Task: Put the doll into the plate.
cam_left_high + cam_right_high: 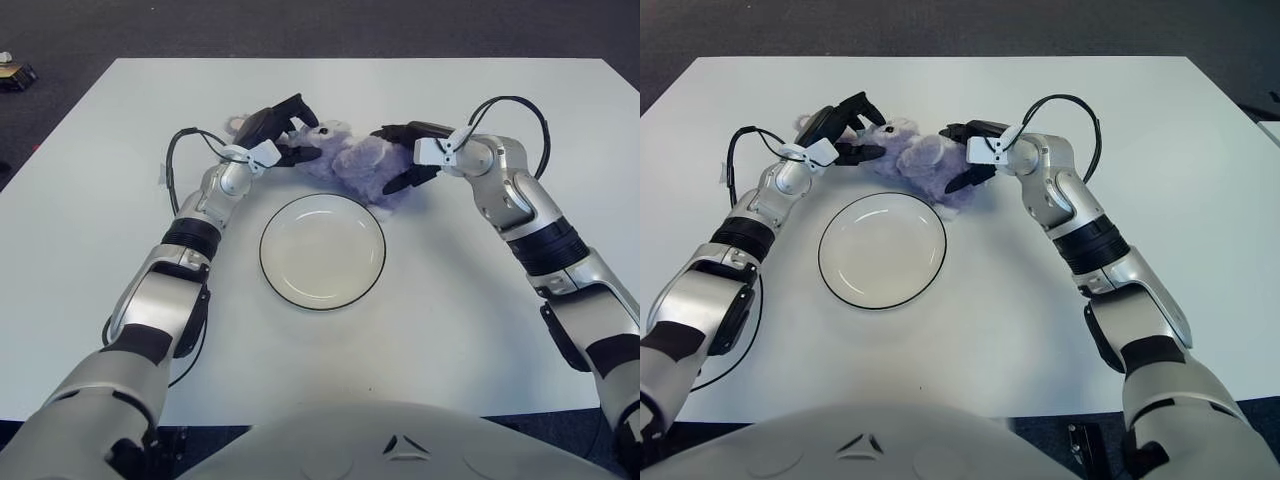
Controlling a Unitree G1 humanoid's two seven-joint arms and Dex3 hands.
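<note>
Table (480, 330): white, rectangular; bears all items listed below; dark carpet (300, 25) surrounds it on the far side and at both ends.

Plate (375, 268): round, white with a thin dark rim; lies flat near the table's middle, directly in front of the robot; nothing in it.

Doll (360, 160): soft purple plush animal; lies on its side on the table just beyond the plate's far edge, head toward the robot's left, body toward its right; its lower edge comes close to the plate's rim but the doll lies outside the plate.

Left hand (283, 135): at the doll's head end; dark fingers (300, 106) curled around the head from above and from the front; clasping the doll.

Right hand (400, 155): at the doll's body end; one finger reaches across the top of the plush, another sits low on the side facing the plate; the plush sits between them; open around the doll, not yet grasping it.

Cables (520, 115): black loops arch over each wrist.

Small object (18, 74): on the carpet at the far left, too small to identify.
</note>
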